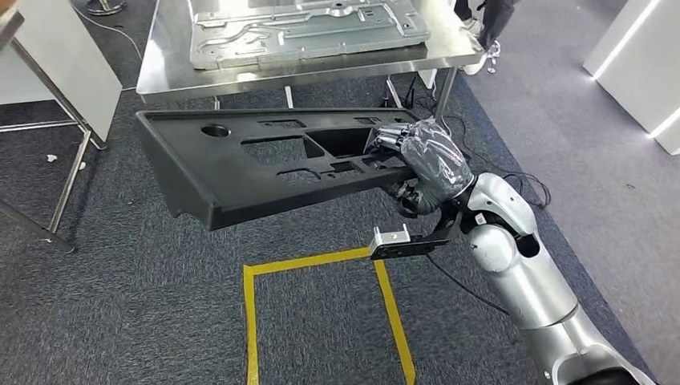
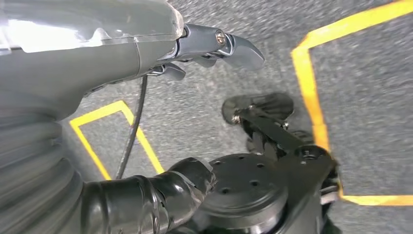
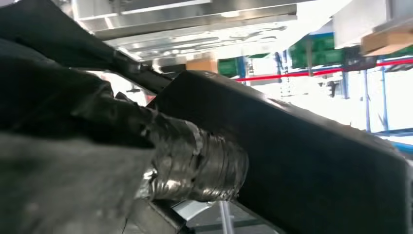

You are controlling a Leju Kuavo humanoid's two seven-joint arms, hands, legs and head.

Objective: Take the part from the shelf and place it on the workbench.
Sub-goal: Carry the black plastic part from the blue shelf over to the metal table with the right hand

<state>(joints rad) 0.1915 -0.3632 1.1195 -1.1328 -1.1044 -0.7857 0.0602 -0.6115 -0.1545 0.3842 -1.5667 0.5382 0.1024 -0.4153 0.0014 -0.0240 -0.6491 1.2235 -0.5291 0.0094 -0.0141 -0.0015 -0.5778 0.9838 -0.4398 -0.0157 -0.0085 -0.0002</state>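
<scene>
A long black plastic part (image 1: 257,164) with several cut-outs hangs in the air in front of me, just short of the steel workbench (image 1: 160,68). My right hand (image 1: 425,164) grips its right end, fingers hooked into a cut-out. In the right wrist view the part's dark side (image 3: 311,161) runs past my taped thumb (image 3: 195,163). My left hand (image 2: 204,48) hangs low over the carpet with nothing in it, its fingers (image 2: 234,46) stretched out straight and apart from the thumb.
A large grey stamped metal panel (image 1: 305,28) lies on the workbench. Yellow tape (image 1: 321,261) marks a square on the grey carpet below me. A white table (image 1: 56,72) stands at the left, and a person's legs (image 1: 485,20) show behind the bench.
</scene>
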